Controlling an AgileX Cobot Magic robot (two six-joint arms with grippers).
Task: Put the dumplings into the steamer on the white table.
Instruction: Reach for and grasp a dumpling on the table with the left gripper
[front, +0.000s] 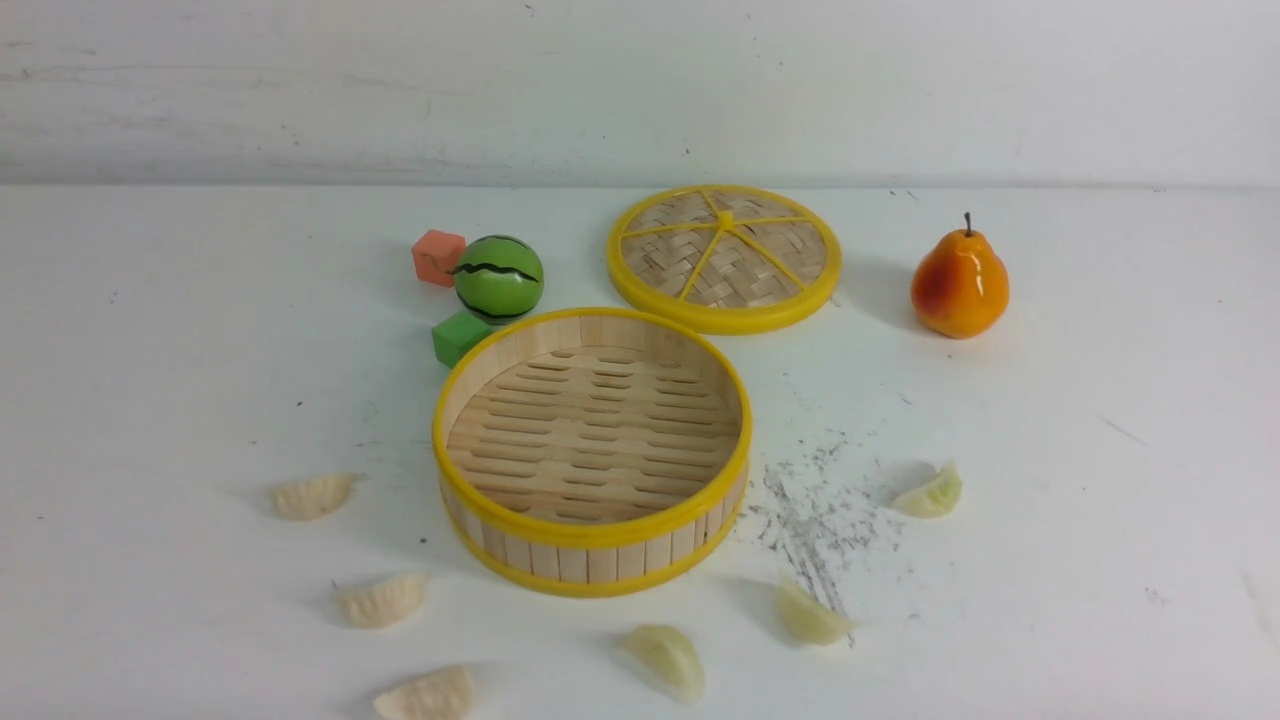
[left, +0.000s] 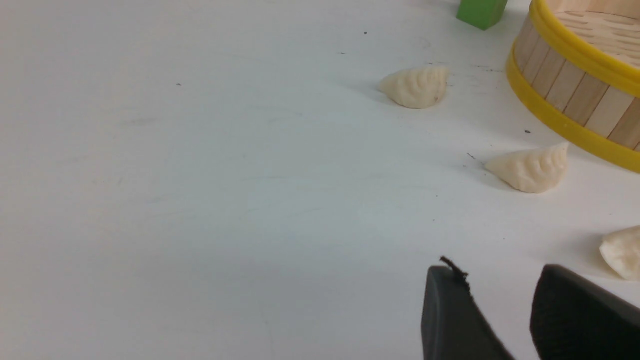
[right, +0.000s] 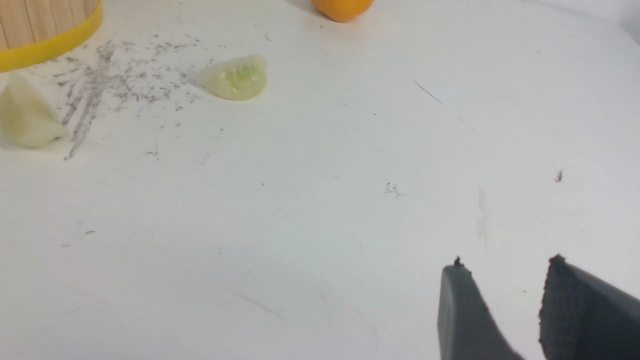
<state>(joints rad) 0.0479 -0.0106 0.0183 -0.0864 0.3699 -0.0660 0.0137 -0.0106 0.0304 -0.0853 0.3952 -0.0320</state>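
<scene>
The empty steamer (front: 600, 535) stands mid-table. Three cream dumplings (front: 313, 496) (front: 383, 600) (front: 428, 695) lie on the table at its front left. Three pale green dumplings (front: 932, 493) (front: 808, 615) (front: 668, 658) lie at its front right. Neither gripper shows in the front view. In the left wrist view my left gripper (left: 500, 272) is open and empty, over bare table near a cream dumpling (left: 622, 250) and apart from the steamer (left: 575, 95). In the right wrist view my right gripper (right: 505, 265) is open and empty, far from a green dumpling (right: 234, 77).
The woven lid (front: 724, 256) lies behind the steamer. A pear (front: 958, 282) stands at the back right. A watermelon ball (front: 498, 278), an orange cube (front: 438, 256) and a green cube (front: 458, 337) sit at the steamer's back left. Dark scuffs (front: 810, 500) mark the table.
</scene>
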